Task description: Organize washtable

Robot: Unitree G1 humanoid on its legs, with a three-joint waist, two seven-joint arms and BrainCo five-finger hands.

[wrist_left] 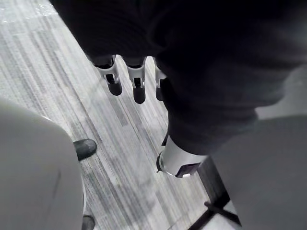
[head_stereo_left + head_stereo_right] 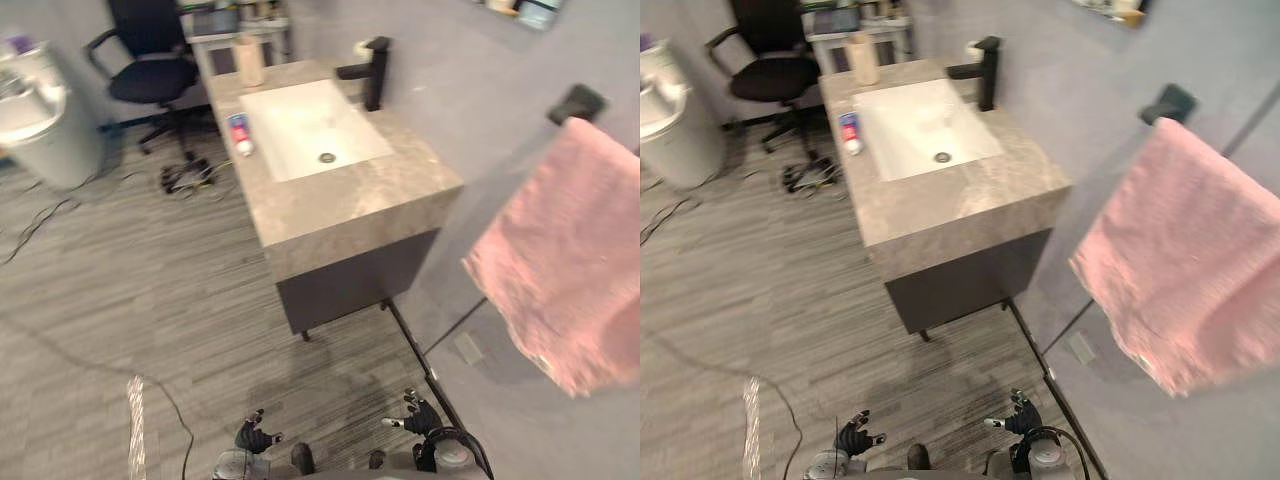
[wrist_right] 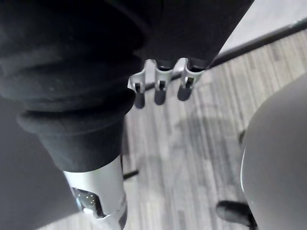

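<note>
Left hand (image 2: 255, 437) and right hand (image 2: 420, 415) hang loose-fingered, empty; I'd step in squarely first, then reach the toothpaste tube (image 2: 240, 134) by the left edge of the tabletop (image 2: 340, 205).

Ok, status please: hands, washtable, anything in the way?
Left hand, right hand open, holding nothing, low over floor. Tube lies on washtable beside sink. Towel hangs right, off the path.

Counting 1 table (image 2: 340, 205), carrying 1 tube (image 2: 240, 134), 1 cup (image 2: 248, 61), 1 faucet (image 2: 372, 70); 1 pink towel (image 2: 570, 260) hanging; 1 chair (image 2: 150, 60), 1 bin (image 2: 45, 130) standing.
</note>
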